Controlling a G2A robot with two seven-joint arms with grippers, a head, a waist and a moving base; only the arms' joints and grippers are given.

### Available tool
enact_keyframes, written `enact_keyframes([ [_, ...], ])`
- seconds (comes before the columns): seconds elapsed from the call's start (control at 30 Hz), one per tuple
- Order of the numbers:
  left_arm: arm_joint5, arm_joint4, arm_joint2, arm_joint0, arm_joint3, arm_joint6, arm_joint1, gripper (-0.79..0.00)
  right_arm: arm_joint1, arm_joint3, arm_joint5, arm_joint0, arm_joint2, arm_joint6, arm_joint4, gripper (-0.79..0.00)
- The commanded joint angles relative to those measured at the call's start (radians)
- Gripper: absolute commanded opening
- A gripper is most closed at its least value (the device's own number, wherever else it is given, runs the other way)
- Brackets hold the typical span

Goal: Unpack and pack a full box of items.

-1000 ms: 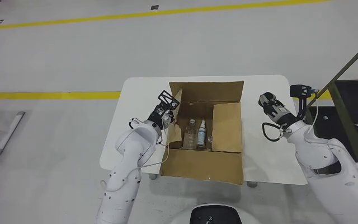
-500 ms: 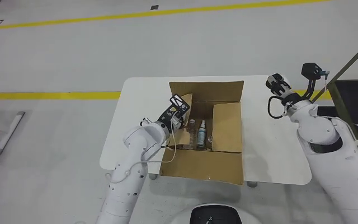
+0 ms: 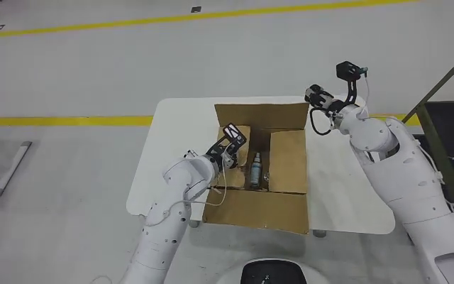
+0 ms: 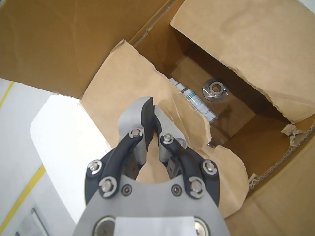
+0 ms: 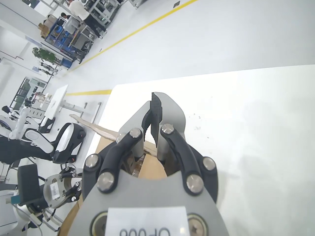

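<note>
Where box sits, wht table; yellow-lined floor.

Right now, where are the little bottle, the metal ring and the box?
bottle (image 4: 196, 101), left wrist view, labelled middle.
metal ring (image 4: 221, 96), left wrist view, flat rim.
box (image 4: 61, 25), left wrist view, upright flap.

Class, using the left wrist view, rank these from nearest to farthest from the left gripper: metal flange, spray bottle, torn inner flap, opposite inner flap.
From the left gripper:
1. Torn inner flap, directly under the fingers.
2. Spray bottle, lying inside the box beside that flap.
3. Metal flange, just beyond the bottle.
4. Opposite inner flap, across the box.
</note>
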Motion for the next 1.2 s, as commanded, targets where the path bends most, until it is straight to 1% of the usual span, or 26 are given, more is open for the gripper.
enact_keyframes([
  [0.0, -0.006, -0.006, 0.006, -0.005, 0.007, -0.013, 0.0, -0.785, -0.004, 0.017, -0.013, 0.015, -0.004, 0.011, 0.026, -0.785],
  [0.2, -0.005, -0.023, 0.014, -0.016, 0.02, -0.039, 0.0, -0.785, -0.007, 0.071, -0.063, 0.061, -0.028, 0.136, 0.062, -0.785],
  [0.33, 0.008, -0.011, 0.013, -0.015, 0.011, -0.023, 0.002, -0.785, -0.004, 0.065, -0.071, 0.056, -0.027, 0.174, 0.05, -0.785],
  [0.37, 0.013, -0.006, 0.009, -0.012, 0.009, -0.013, 0.003, -0.573, -0.002, 0.054, -0.074, 0.048, -0.025, 0.177, 0.048, -0.785],
  [0.4, 0.019, 0.007, 0.007, -0.011, 0.004, -0.012, 0.004, -0.092, 0.0, 0.041, -0.079, 0.039, -0.021, 0.185, 0.05, -0.785],
  [0.43, 0.02, 0.004, 0.005, -0.006, 0.002, -0.007, 0.005, -0.132, 0.002, 0.027, -0.085, 0.029, -0.015, 0.192, 0.053, -0.785],
  [0.47, 0.019, -0.007, 0.0, -0.003, 0.001, -0.007, 0.006, -0.225, 0.004, 0.015, -0.094, 0.018, -0.011, 0.205, 0.054, -0.785],
  [0.5, 0.018, 0.003, -0.001, -0.003, -0.004, -0.015, 0.007, -0.132, 0.006, 0.003, -0.096, 0.009, -0.006, 0.212, 0.052, -0.785],
  [0.53, 0.019, 0.01, -0.001, -0.002, -0.01, -0.015, 0.008, 0.0, 0.008, -0.01, -0.099, -0.001, -0.002, 0.218, 0.051, -0.785],
  [0.63, -0.022, 0.024, -0.007, 0.003, -0.022, -0.004, 0.014, 0.0, 0.015, -0.047, -0.112, -0.029, -0.003, 0.254, 0.025, -0.785],
  [0.73, -0.051, 0.051, -0.027, 0.012, -0.029, 0.007, 0.023, 0.0, 0.02, -0.08, -0.111, -0.056, 0.007, 0.258, 0.015, -0.785],
  [0.87, -0.045, 0.051, -0.074, 0.039, -0.061, 0.012, 0.035, 0.0, 0.024, -0.114, -0.113, -0.088, 0.01, 0.267, -0.001, -0.785],
  [0.97, -0.061, 0.052, -0.111, 0.07, -0.103, 0.012, 0.045, 0.0, 0.026, -0.133, -0.114, -0.111, 0.002, 0.257, -0.025, -0.785],
  [1.1, -0.055, 0.046, -0.172, 0.122, -0.168, -0.006, 0.059, 0.0, 0.027, -0.16, -0.138, -0.138, -0.014, 0.254, -0.051, -0.785],
  [1.17, -0.059, 0.078, -0.196, 0.148, -0.204, -0.024, 0.067, 0.0, 0.028, -0.174, -0.152, -0.155, -0.026, 0.241, -0.075, -0.785],
])
